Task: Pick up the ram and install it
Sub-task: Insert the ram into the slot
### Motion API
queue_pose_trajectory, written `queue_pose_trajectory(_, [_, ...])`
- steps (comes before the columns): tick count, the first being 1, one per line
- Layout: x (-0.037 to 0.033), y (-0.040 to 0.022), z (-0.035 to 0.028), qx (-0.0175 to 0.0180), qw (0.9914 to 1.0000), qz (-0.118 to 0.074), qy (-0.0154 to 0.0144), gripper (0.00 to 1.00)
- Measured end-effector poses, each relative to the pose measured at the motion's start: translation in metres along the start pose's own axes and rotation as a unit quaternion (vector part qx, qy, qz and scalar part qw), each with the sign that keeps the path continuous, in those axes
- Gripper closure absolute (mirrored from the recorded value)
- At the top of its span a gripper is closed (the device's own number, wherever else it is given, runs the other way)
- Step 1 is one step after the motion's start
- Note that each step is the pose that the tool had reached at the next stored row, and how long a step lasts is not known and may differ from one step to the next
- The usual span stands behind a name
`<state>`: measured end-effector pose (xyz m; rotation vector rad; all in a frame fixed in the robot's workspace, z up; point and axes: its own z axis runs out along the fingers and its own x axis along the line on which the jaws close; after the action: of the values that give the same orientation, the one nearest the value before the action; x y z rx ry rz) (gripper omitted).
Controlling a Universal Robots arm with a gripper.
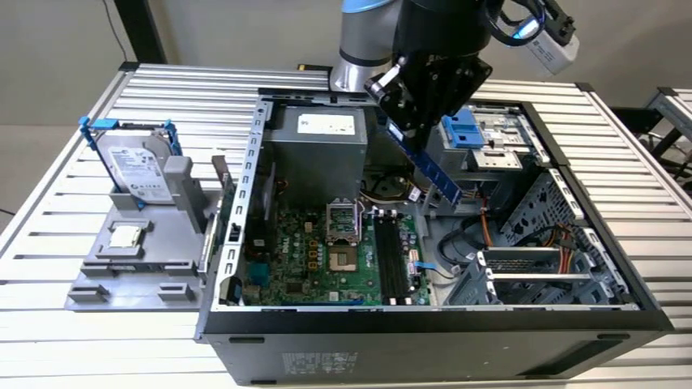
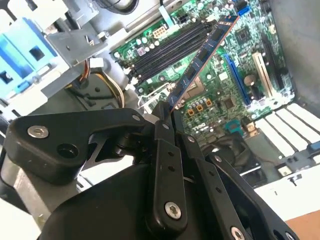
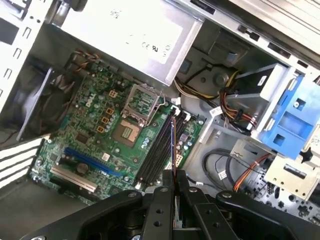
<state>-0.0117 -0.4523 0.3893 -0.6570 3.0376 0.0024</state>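
While in black claw [image 2: 166,111], thin ram [image 2: 205,57].

A wide ribbed table of silvery aluminium slats [image 1: 184,89] spreads across the scene, catching bright, even light. Beyond its far edge there's a plain beige wall [image 1: 238,28]. A black upright post [image 1: 144,32] stands at the exterior view's left, with pale grey floor [image 1: 27,162] beside the table. At the exterior view's right, a second slatted aluminium bench [image 1: 672,101] edges in.
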Motion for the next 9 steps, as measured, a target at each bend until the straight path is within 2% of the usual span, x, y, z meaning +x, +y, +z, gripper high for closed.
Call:
queue_pose_trajectory(4, [0.0000,0.0000,0.0009,0.0012,0.99941,0.034,0.0002,1.00])
queue_pose_trajectory(9, [0.0001,0.0000,0.0023,0.0025,0.99731,0.073,0.0004,1.00])
